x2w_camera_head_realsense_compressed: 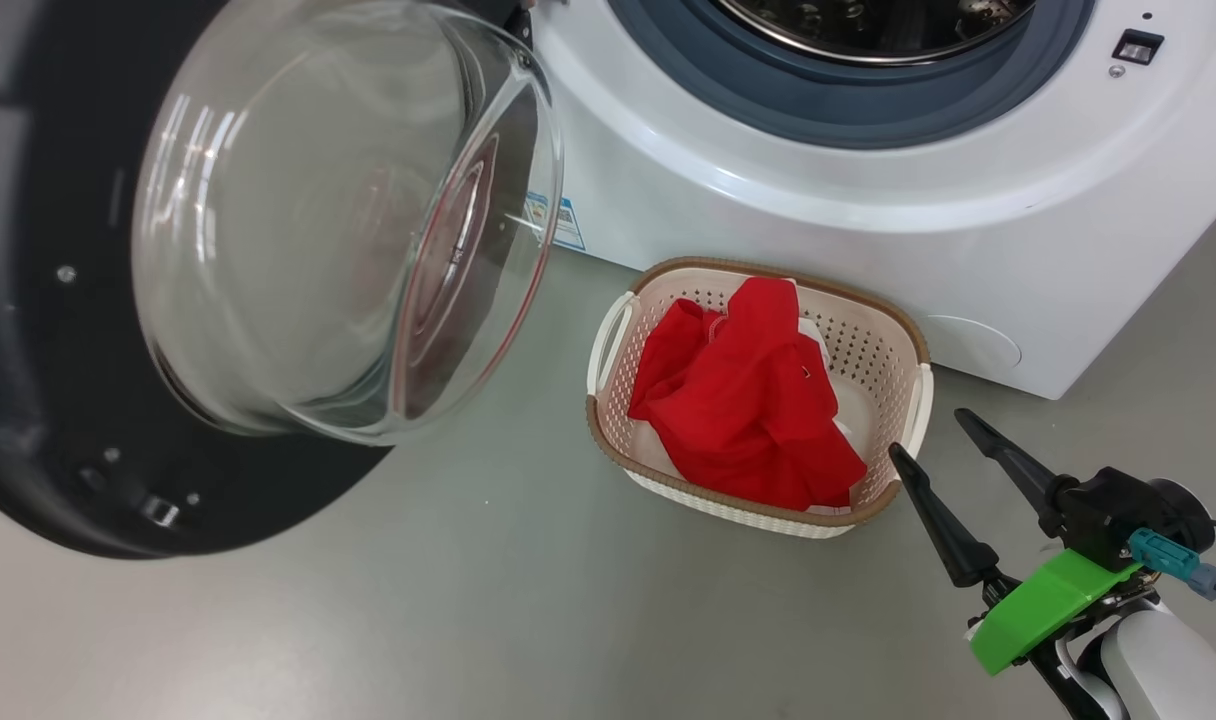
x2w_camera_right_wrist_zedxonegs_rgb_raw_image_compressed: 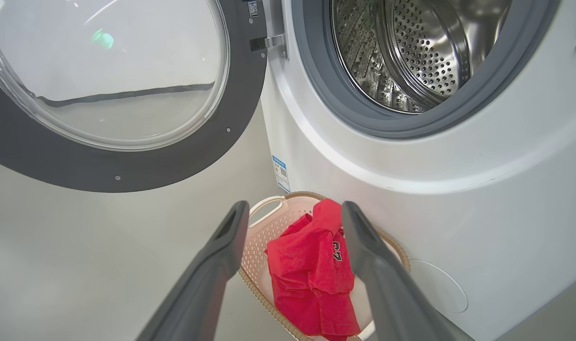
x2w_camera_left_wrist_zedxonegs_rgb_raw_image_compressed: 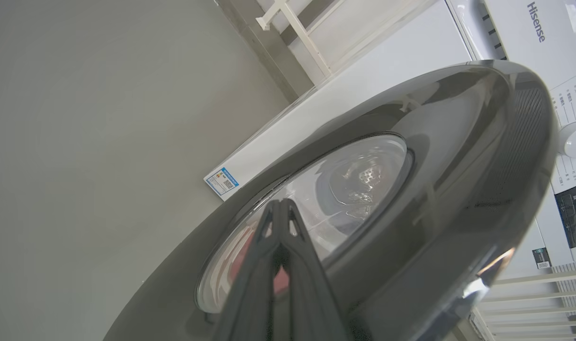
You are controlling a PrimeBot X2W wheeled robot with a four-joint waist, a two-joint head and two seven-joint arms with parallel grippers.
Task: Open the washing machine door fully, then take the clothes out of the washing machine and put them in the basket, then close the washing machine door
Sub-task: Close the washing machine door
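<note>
Filling the basket (x2w_camera_head_realsense_compressed: 871, 352), clothes (x2w_camera_head_realsense_compressed: 748, 400) lie beside right gripper (x2w_camera_head_realsense_compressed: 926, 432) (jaws apart).

Red clothes (x2w_camera_head_realsense_compressed: 748, 400), cream basket (x2w_camera_head_realsense_compressed: 873, 345) — brown rim, white washing machine (x2w_camera_head_realsense_compressed: 868, 230)

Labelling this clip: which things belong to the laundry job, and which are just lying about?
Job: black-rimmed round glass washing machine door; white front-loading washing machine; red fabric clothes; cream perforated plastic basket.
Lying about: white barred frame; grey floor.

In your head view the washing machine door (x2w_camera_head_realsense_compressed: 38, 400) runs off the frame at nine o'clock, and the drum (x2w_camera_head_realsense_compressed: 868, 20) at twelve. The clothes (x2w_camera_head_realsense_compressed: 748, 400) cover most of the floor of the basket (x2w_camera_head_realsense_compressed: 873, 350). The print on the blue label (x2w_camera_head_realsense_compressed: 571, 225) is too small to read.
</note>
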